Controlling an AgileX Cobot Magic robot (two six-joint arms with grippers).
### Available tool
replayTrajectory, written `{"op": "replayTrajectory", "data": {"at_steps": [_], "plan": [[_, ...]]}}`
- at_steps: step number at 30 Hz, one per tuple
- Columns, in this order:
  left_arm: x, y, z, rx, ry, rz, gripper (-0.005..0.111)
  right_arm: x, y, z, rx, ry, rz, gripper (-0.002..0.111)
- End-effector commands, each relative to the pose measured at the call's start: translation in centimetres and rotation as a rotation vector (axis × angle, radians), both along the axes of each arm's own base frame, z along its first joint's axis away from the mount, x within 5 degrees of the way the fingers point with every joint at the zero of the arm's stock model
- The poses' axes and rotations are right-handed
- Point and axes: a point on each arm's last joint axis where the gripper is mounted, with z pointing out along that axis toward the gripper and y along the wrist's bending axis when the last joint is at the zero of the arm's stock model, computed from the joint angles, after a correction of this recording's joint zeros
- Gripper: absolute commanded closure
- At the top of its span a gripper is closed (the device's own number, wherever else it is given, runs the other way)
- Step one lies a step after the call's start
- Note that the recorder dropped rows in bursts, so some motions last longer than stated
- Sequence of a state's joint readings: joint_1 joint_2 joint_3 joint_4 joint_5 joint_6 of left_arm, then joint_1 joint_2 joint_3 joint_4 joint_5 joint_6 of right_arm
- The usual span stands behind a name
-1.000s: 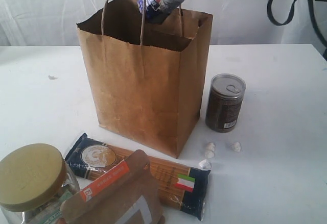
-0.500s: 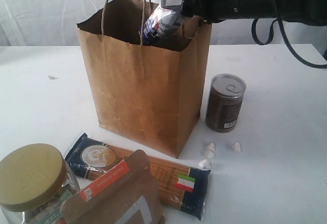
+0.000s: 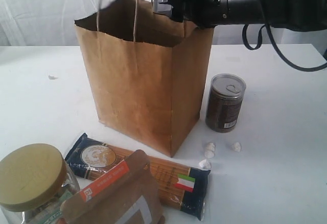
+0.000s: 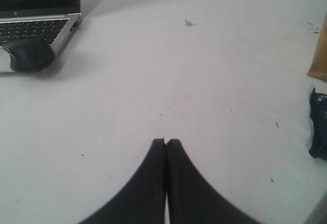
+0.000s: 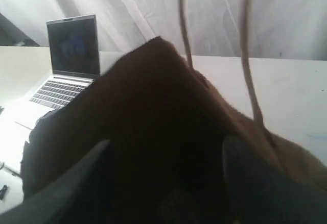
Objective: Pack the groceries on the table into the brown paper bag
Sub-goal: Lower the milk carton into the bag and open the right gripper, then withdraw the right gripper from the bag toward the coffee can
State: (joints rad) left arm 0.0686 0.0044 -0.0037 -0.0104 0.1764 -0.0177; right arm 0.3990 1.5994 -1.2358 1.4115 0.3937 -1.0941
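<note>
Brown paper bag (image 3: 143,86) standing upright | right fingers (image 5: 97,157) hanging spread, empty, inside it | left fingers (image 4: 158,155) resting closed | beside bag, can (image 3: 225,103), spaghetti pack (image 3: 148,173), pouch (image 3: 115,196), jar (image 3: 33,180) waiting on worktop (image 3: 276,157)

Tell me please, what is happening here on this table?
A two-armed robot is packing groceries into a paper bag. The right pincer is down inside the bag's mouth with its jaws apart; nothing shows between them. The left pincer is shut and empty over bare table. A can, spaghetti, a pouch and a jar are not yet packed.
</note>
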Motion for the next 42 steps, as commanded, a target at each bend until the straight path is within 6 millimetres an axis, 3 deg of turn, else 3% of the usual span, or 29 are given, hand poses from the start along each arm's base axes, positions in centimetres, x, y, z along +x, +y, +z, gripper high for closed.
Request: {"op": "replayTrajectory", "data": {"at_steps": [1, 12, 17, 24, 29, 32, 38, 40, 42], "plan": [[0.0, 0.0, -0.1, -0.008, -0.006, 0.001, 0.107, 0.2, -0.1, 0.3, -0.006, -0.022, -0.024, 0.051], [0.0, 0.0, -0.1, -0.008, -0.006, 0.001, 0.107, -0.3, 0.1, 0.7, 0.006, -0.020, 0.018, 0.052], [0.0, 0.0, -0.1, -0.008, -0.006, 0.001, 0.107, -1.3, -0.2, 2.2, 0.031, -0.049, 0.038, 0.067], [0.0, 0.0, -0.1, -0.008, -0.006, 0.001, 0.107, -4.8, -1.4, 6.5, -0.019, -0.206, 0.099, 0.089], [0.0, 0.0, -0.1, -0.008, -0.006, 0.001, 0.107, -8.1, -3.3, 8.8, -0.202, -0.304, 0.101, 0.106], [0.0, 0.0, -0.1, -0.008, -0.006, 0.001, 0.107, -9.9, -5.1, 9.5, -0.359, -0.298, 0.050, 0.108], [0.0, 0.0, -0.1, -0.008, -0.006, 0.001, 0.107, -12.0, -9.8, 8.8, -0.688, -0.133, -0.193, 0.108], [0.0, 0.0, -0.1, -0.008, -0.006, 0.001, 0.107, -12.3, -11.9, 6.8, -0.882, -0.004, -0.308, 0.108], [0.0, 0.0, -0.1, -0.008, -0.006, 0.001, 0.107, -12.1, -12.5, 4.6, -0.914, 0.055, -0.373, 0.108]]}}
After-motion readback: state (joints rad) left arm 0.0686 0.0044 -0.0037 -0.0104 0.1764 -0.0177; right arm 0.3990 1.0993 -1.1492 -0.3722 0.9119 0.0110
